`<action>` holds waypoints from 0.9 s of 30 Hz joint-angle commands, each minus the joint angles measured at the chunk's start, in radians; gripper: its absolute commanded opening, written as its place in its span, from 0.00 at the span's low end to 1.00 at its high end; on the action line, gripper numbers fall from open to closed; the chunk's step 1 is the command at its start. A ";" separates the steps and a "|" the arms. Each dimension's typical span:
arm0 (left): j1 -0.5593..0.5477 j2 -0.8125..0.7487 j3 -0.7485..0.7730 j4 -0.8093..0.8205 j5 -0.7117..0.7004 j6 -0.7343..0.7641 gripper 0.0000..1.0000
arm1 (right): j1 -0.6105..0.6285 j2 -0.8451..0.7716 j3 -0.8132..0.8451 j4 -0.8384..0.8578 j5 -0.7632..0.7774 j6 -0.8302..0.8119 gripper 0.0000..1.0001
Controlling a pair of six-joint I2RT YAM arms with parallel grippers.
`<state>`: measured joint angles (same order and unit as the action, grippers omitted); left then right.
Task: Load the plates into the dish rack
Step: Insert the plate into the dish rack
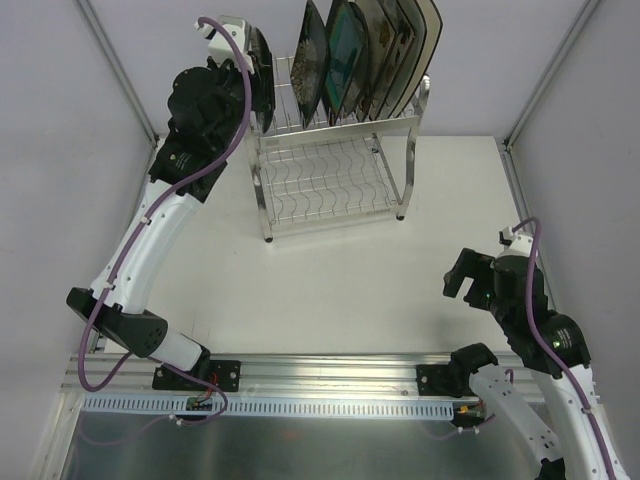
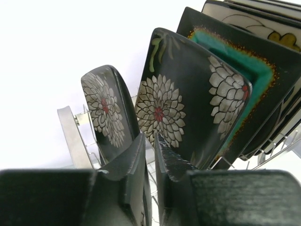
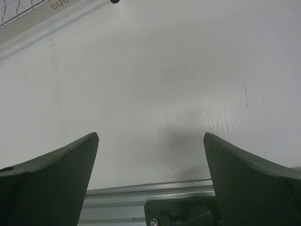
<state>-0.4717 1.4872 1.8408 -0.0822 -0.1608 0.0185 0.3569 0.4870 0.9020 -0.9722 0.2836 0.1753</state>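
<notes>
Left gripper (image 2: 150,155), jaws a slit apart by the flowered plate (image 2: 104,110), gripping or freed we cannot tell; plate upright at the 9 o'clock end of the rack (image 1: 330,180), other plates (image 1: 350,60) toward 3; right gripper (image 3: 150,136) spread empty at 4 o'clock; we judge seating underway, next a clean backing-out.

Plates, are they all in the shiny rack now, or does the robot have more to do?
Nearly done. Done: a row of plates stands on the top shelf of the dish rack. In hand: the left claw sits at the small flower plate, standing at the rack's end; whether it grips, I can't tell. Left: probably just letting go. The right claw is open and empty, and no plate shows outside the rack.
</notes>
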 commanded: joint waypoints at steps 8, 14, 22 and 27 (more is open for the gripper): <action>-0.002 -0.015 -0.006 0.061 -0.019 0.028 0.11 | -0.006 -0.014 -0.002 0.017 0.000 0.004 1.00; -0.004 0.025 0.038 0.059 -0.092 0.026 0.28 | -0.004 -0.005 0.009 0.018 -0.003 0.000 1.00; -0.002 0.090 0.109 0.032 -0.109 0.005 0.30 | -0.004 -0.014 0.018 0.001 0.002 -0.002 1.00; -0.002 0.157 0.166 0.010 -0.132 0.012 0.30 | -0.004 -0.019 0.021 -0.008 0.008 0.000 0.99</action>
<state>-0.4717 1.6215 1.9457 -0.0772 -0.2565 0.0360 0.3569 0.4797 0.9016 -0.9771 0.2829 0.1745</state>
